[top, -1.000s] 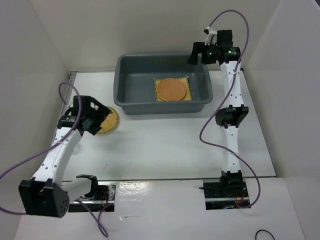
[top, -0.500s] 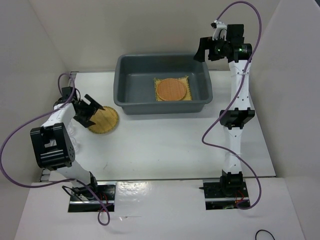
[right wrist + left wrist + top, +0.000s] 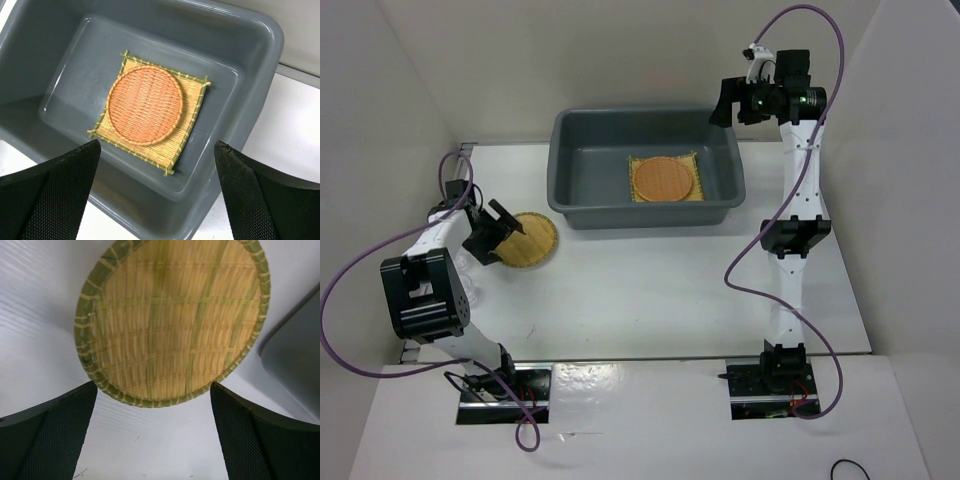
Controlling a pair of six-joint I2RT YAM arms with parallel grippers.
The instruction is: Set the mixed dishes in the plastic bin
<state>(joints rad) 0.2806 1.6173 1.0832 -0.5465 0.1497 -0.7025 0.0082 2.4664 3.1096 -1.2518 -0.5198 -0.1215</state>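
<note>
The dark grey plastic bin (image 3: 582, 215) stands at the back centre. In it the square yellow slatted mat (image 3: 692, 193) lies flat with the orange-brown woven disc (image 3: 663, 179) on top; the right wrist view shows the mat (image 3: 192, 127), the disc (image 3: 145, 105) and the bin (image 3: 260, 100). The yellow-tan woven disc (image 3: 532, 241) lies on the table left of the bin. My left gripper (image 3: 504, 234) is open and empty at its left edge; the left wrist view shows the disc (image 3: 170, 320) just beyond the gripper (image 3: 152, 440). My right gripper (image 3: 723, 103), also (image 3: 157, 200), is open and empty above the bin's far right corner. I can make out a clear glass cup beside my left arm.
White walls close in the table on the left, back and right. The bin's near left corner (image 3: 295, 360) shows close to the yellow-tan disc. Both arm bases sit at the table's near edge.
My left arm has folded back and its gripper has come down at the left edge of the yellow-tan disc, which now shows more fully. My right gripper has risen and shifted slightly right from the bin's corner.
</note>
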